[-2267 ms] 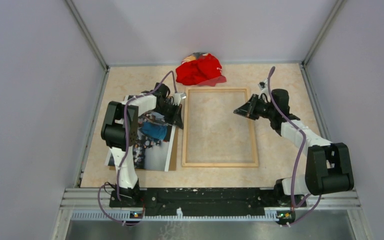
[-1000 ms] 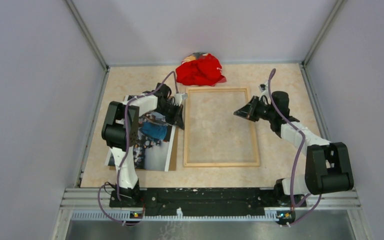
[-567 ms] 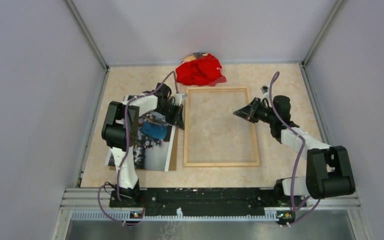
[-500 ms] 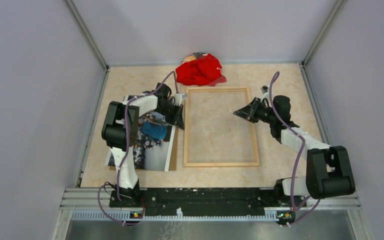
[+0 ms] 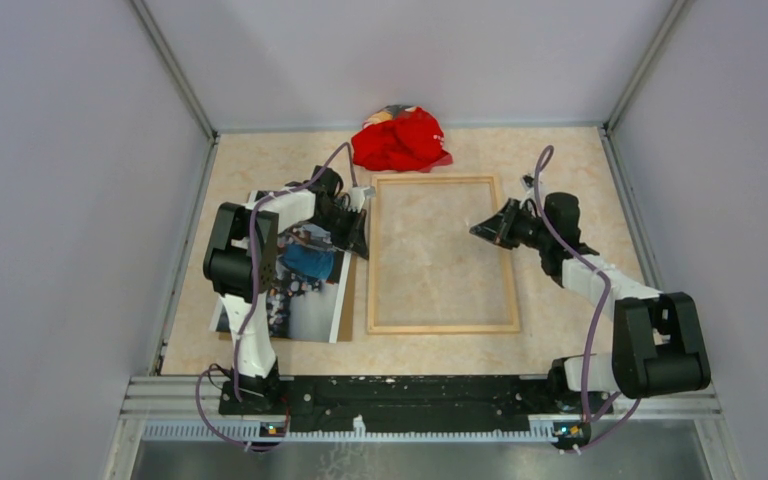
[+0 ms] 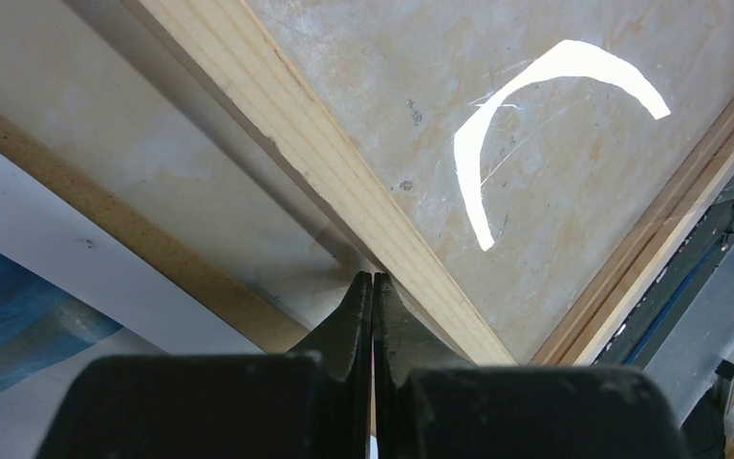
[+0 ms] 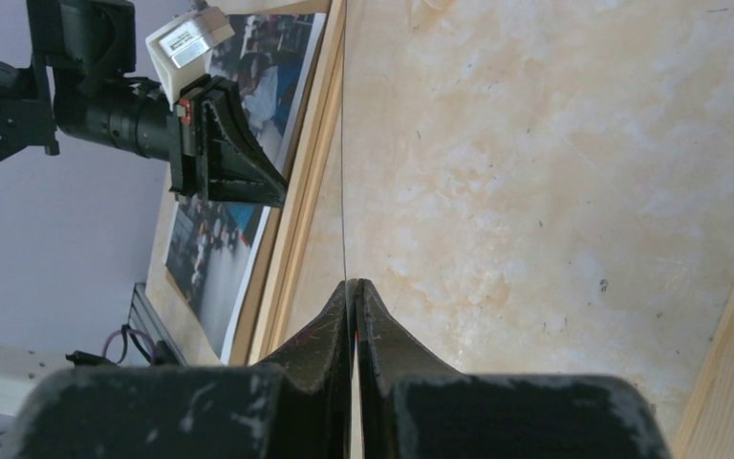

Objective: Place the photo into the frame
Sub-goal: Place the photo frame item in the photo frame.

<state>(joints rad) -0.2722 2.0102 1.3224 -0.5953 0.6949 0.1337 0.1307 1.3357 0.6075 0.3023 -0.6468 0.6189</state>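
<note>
A beige, marbled surface (image 5: 280,160) is boxed in on three sides by plain, pale grey-lilac walls (image 5: 410,50), with slim metal posts (image 5: 172,65) in the far corners. A silver aluminium rail (image 5: 160,395) runs along the near edge, and the light is soft and even.

We take this for a robotics lab test cell. Plain pale grey panels (image 5: 60,200) wall in a beige marbled table (image 5: 560,160) at 9, 12 and 3 o'clock, joined by aluminium corner posts (image 5: 175,70). At 6 o'clock an aluminium rail (image 5: 420,392) carries the left arm (image 5: 253,340) and the right arm (image 5: 605,275), both trailing loose purple cables (image 5: 592,340).
</note>
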